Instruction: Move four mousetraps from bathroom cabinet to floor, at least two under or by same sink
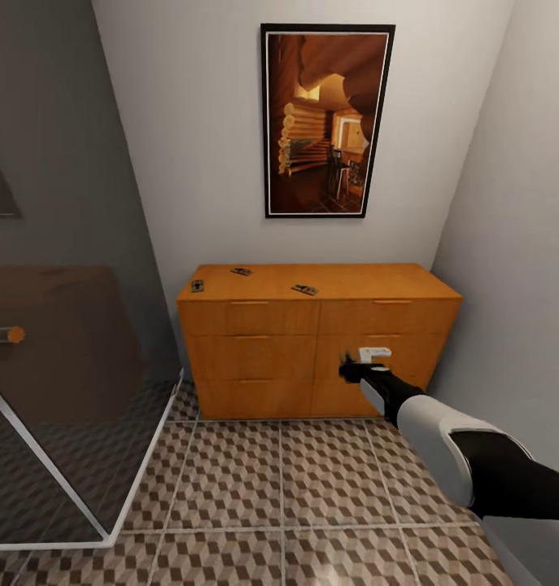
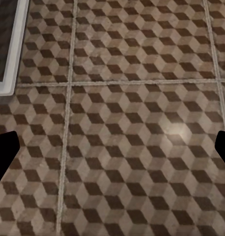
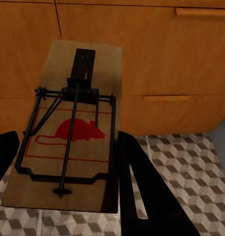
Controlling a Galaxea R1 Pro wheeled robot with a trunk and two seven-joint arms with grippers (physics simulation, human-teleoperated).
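Three mousetraps lie on the flat top of the cabinet, up and beyond the right end effector: one near the top's far-left front corner, one toward the back, one closest to the end effector, above it and slightly left. All three sit apart from one another.

Fourth mousetrap is clamped in the right end effector, its fingers closed against the board's long edges. Board faces the wrist camera: tan wood, dark wire bar, red mouse outline. Behind it are the cabinet's drawer fronts and, lower, the bathroom floor.

Right end effector hangs in front of the cabinet's right drawer column, at about the middle drawer, above the floor. From the head view I cannot tell whether it touches the drawer front.

Left end effector: dark fingertips show at opposite edges of its wrist view, spread wide, nothing between them. Cube-patterned tiles lie beneath it; a white shower frame is off to one side.

Framed picture hangs on the wall above the cabinet. Glass shower panel stands far left of the right end effector.
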